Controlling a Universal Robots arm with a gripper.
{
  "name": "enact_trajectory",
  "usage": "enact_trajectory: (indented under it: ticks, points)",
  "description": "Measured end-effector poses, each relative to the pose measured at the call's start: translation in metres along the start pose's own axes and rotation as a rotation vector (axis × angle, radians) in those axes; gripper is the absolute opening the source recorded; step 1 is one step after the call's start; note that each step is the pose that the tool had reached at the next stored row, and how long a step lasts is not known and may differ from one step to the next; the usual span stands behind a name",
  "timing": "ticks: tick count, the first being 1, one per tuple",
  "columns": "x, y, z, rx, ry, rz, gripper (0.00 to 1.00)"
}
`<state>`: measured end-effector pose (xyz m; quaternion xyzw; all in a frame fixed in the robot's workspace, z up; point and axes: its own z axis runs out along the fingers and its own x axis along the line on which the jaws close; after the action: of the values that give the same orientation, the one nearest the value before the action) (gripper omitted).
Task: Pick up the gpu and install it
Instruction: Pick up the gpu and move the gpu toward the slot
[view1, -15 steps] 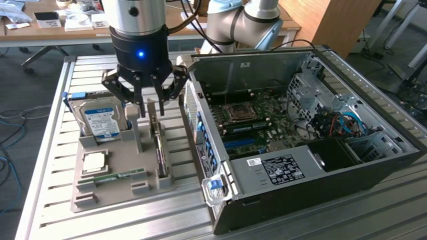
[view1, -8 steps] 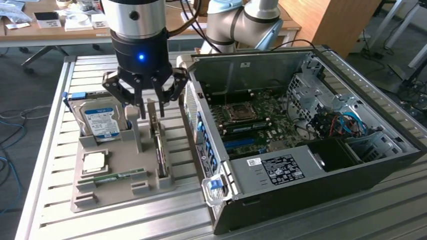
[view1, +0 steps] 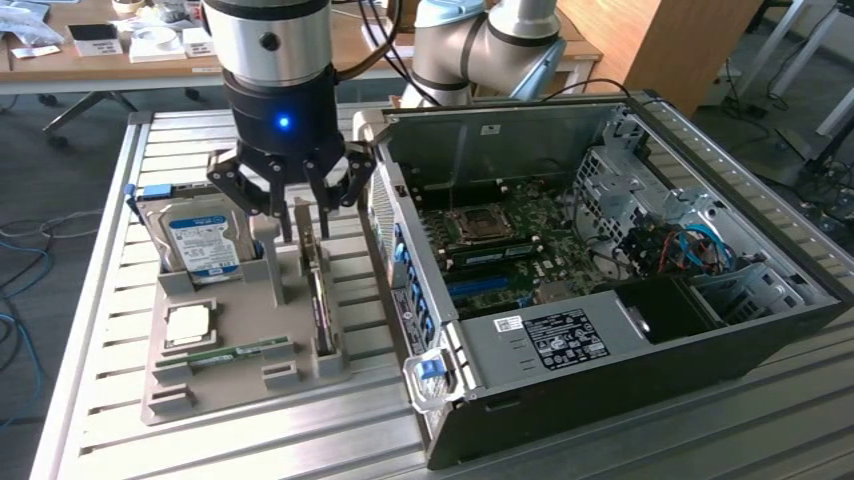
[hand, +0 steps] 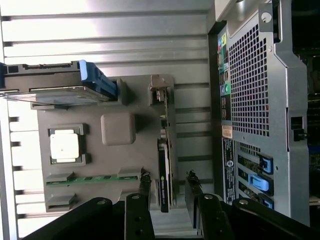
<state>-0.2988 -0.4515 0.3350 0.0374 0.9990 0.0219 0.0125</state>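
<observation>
The tool (view1: 296, 205) hangs over a grey holder tray (view1: 220, 392) on the slatted metal desk (view1: 91, 350). Its jaws stand apart, one finger on each side of the gpu (view1: 322, 300), holding nothing. In the wrist view a gap shows between each dark finger (hand: 145, 186) and the card.

The gpu (hand: 165, 142) stands on its long edge in slots along the side of the tray nearest the open computer case (view1: 641, 375), green board and black cooler seen edge-on. It is still seated in the tray and not in the case.

On the same tray (hand: 100, 160) a hard drive (view1: 207, 245) with a blue-white label stands upright at the far end. A square processor chip (view1: 187, 325) lies flat, and a narrow green memory stick (view1: 240, 352) lies beside it. The case lies on its side at the exterior view's right of the tray, motherboard exposed.
</observation>
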Motion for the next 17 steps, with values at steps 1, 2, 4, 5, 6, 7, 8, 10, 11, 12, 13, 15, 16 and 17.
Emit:
enact_trajectory:
  ticks: [1,2,4,5,6,7,8,10,11,12,13,15,16,17]
  points:
    - [0.0000,0.0000,0.0007,-0.0001,0.0000,0.000,0.42]
    - [0.0000,-0.0001,0.0013,0.0000,0.0000,0.000,0.42]
    - [0.0001,-0.0001,0.0027,-0.0001,0.0000,0.000,0.42]
    - [0.0001,-0.0002,0.0033,0.0000,0.0000,0.000,0.42]
    - [0.0001,-0.0002,0.0039,0.0000,0.0000,0.000,0.42]
    - [0.0001,-0.0002,0.0045,0.0000,0.0000,0.000,0.42]
    - [0.0001,-0.0002,0.0049,0.0000,0.0000,0.000,0.42]
    - [0.0001,-0.0002,0.0049,0.0001,0.0001,0.000,0.42]
    - [0.0002,-0.0002,0.0049,0.0001,0.0002,0.000,0.42]
    - [0.0001,-0.0002,0.0050,0.0000,0.0001,0.000,0.42]
    - [0.0001,-0.0002,0.0050,0.0000,0.0000,0.000,0.42]
    - [0.0001,-0.0002,0.0050,0.0000,0.0000,0.000,0.42]
    - [0.0001,-0.0002,0.0052,0.0000,0.0000,0.000,0.42]
    - [0.0001,-0.0002,0.0057,-0.0003,-0.0002,0.000,0.42]
